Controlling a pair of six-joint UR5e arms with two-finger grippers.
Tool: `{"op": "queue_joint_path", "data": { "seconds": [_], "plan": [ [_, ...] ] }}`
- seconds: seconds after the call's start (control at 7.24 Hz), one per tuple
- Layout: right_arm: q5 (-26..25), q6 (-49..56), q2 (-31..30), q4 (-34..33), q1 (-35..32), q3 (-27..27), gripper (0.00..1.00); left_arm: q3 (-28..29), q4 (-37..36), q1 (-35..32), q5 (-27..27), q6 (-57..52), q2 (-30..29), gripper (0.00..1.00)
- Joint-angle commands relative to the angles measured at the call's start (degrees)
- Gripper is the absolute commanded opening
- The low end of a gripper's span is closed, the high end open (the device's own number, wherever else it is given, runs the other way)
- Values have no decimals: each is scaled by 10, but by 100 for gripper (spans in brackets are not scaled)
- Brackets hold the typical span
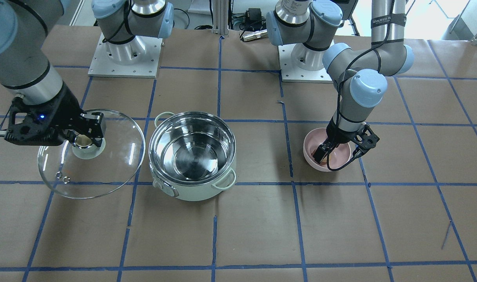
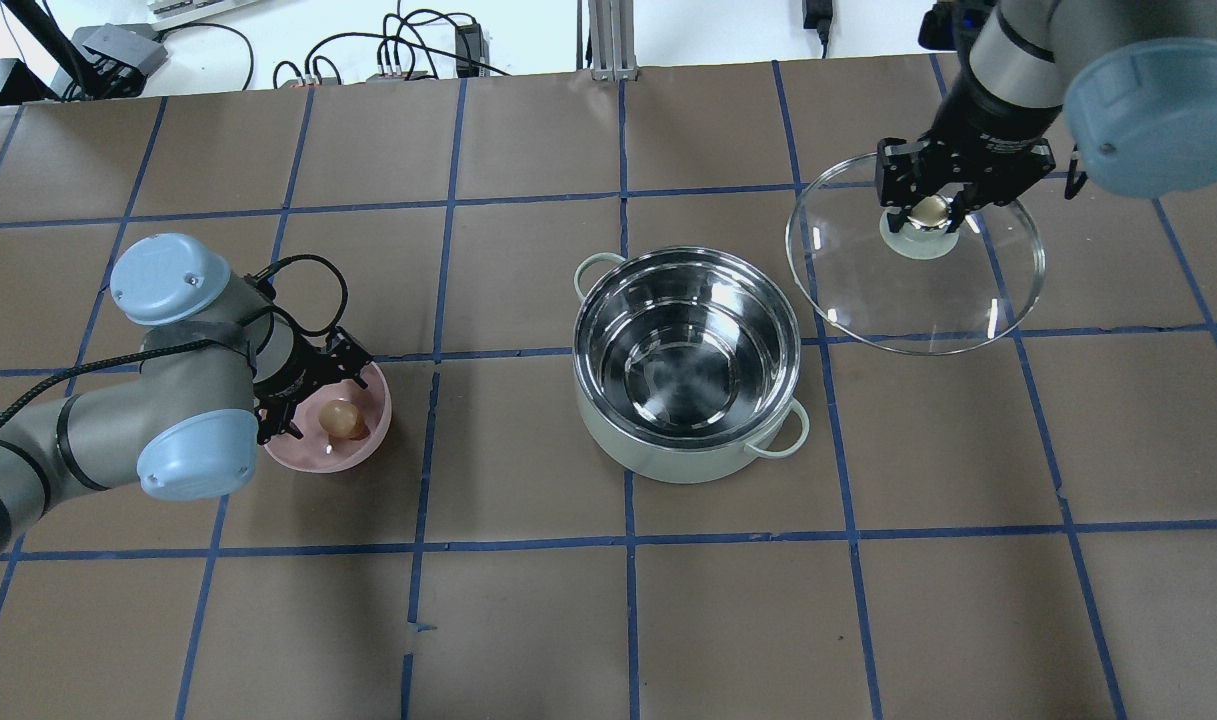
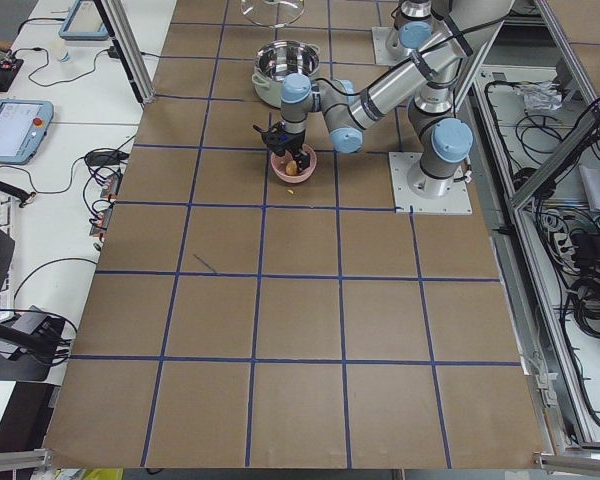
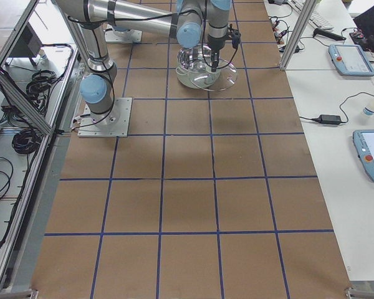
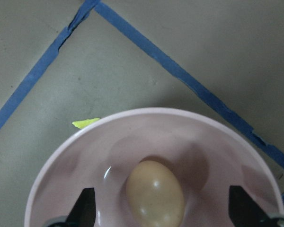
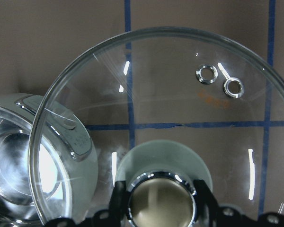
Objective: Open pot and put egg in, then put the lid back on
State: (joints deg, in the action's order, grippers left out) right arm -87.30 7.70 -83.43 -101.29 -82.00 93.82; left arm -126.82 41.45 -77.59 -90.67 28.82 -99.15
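The mint-green pot (image 2: 668,465) stands open at the table's middle, and its steel inside holds nothing. The brown egg (image 2: 340,418) lies in a pink bowl (image 2: 353,458). My left gripper (image 2: 320,408) is down in the bowl and open. In the left wrist view its fingers (image 5: 86,208) stand wide apart on either side of the egg (image 5: 155,194), not touching it. My right gripper (image 2: 930,212) is shut on the knob of the glass lid (image 2: 918,305). It holds the lid tilted, off to the side of the pot. The knob (image 6: 161,203) also shows in the right wrist view.
The table is brown paper with a grid of blue tape lines. The two arm bases (image 1: 124,51) stand on steel plates on the robot's side. A small yellow scrap (image 5: 86,123) lies beside the bowl.
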Motion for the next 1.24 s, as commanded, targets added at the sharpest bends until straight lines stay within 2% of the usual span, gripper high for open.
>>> {"op": "queue_joint_path", "data": {
  "seconds": [0.0,0.69,0.83,0.97,1.11],
  "plan": [
    [0,72,0,3,49,9,30,1,-4,2,0,4,-2,95],
    [1,122,1,2,59,20,28,-4,-1,2,1,4,-8,95],
    [24,123,1,1,68,20,27,-4,-1,1,1,4,-10,95],
    [35,130,0,0,81,20,27,-4,-1,1,1,4,-13,88],
    [34,131,0,0,82,20,27,-5,-1,1,1,4,-16,73]
  ]
}}
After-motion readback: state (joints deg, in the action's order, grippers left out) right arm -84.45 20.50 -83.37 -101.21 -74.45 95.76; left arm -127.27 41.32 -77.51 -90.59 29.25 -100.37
